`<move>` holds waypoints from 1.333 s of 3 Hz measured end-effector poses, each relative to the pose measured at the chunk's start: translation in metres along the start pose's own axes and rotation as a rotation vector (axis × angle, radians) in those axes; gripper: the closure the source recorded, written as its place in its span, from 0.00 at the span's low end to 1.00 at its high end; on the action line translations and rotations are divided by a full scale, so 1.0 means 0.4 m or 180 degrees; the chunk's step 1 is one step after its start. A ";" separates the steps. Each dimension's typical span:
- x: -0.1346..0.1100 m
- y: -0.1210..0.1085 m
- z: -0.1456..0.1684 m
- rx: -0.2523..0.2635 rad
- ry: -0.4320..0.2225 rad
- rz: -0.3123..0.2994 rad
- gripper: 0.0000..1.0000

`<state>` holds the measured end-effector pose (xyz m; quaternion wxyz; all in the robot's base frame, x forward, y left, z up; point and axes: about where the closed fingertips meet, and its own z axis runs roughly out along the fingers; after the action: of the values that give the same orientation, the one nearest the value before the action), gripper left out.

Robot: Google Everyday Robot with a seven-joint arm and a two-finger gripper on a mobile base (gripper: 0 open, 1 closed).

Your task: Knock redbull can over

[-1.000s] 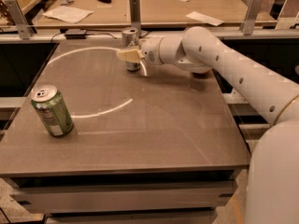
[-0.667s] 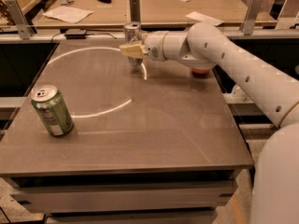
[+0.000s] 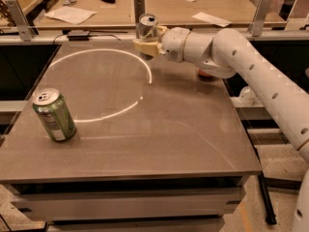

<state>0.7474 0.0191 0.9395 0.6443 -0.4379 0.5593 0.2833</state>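
Note:
The redbull can (image 3: 147, 26) is a slim silver can with a pull-tab top. It is held upright above the far edge of the grey table (image 3: 159, 144). My gripper (image 3: 145, 46) is right against the can's lower part, reaching in from the right on the white arm (image 3: 231, 52). The can is lifted off the table. The wider green can (image 3: 54, 115) stands upright at the front left, far from the gripper.
A small orange-red object (image 3: 206, 75) sits under the arm near the table's right edge. A bright ring of light (image 3: 104, 115) lies on the tabletop. Grey posts (image 3: 139, 6) and a rail run along the far edge, with a paper-strewn desk (image 3: 72, 14) behind.
My gripper has moved up and a little right. The redbull can has shifted with it and is still upright. The green can has not moved.

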 end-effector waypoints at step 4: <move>-0.140 0.106 0.010 -0.0504 -0.0372 -0.2294 1.00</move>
<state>0.7011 0.0490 0.9833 0.6977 -0.6382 0.3080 0.1053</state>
